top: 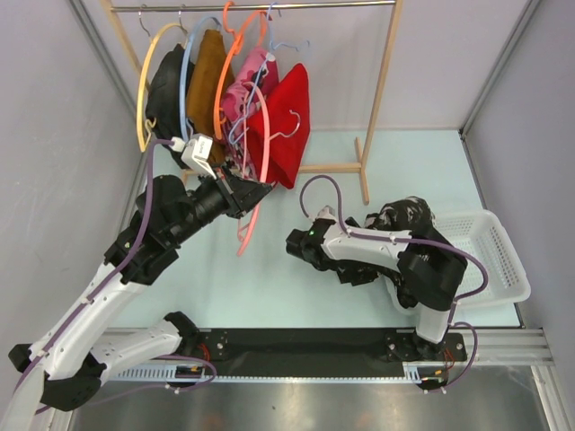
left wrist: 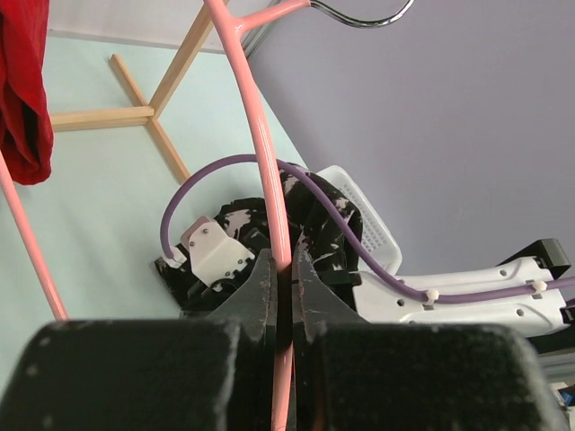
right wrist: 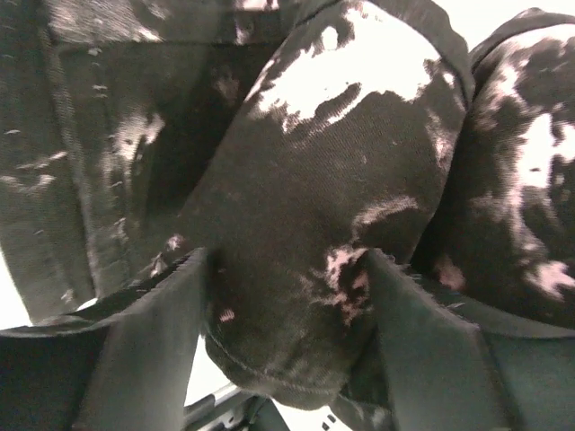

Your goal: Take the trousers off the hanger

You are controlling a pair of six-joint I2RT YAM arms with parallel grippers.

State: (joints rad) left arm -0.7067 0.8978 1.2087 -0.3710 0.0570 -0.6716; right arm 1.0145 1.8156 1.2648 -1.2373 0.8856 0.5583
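1 pale green table (top: 269, 278) fills my overhead feed, with the wooden rack (top: 384, 90) at its far side and a white basket (top: 476, 242) at its right edge. On the rack I count 4 garments in a row: a black one (top: 166, 85) at the left, a mustard one (top: 208, 81), a pink floral one (top: 252, 81), then the red trousers (top: 287, 126) at the right end, hanging under the rod.

My left arm (top: 135, 260) reaches up and across to just below that row. My right arm (top: 359, 247) is folded low over the table. The black trousers (top: 404, 215) sit bunched under its wrist end, off the rack and just beside the basket's left end. The arm hides that gripper's fingers from above.

On the right wrist feed, the right gripper (right wrist: 287, 269) has its fingers (right wrist: 153, 341) well apart. A thick fold of splotched cloth fills the gap, but they are still closing, so I have no grip on the black trousers yet.

The pink hanger (top: 244, 235), with nothing on it, sits tilted in the left gripper (top: 259, 193). The left wrist feed shows those jaws closed tight on its thin arm. I cannot tell whether its hook is on the rod.
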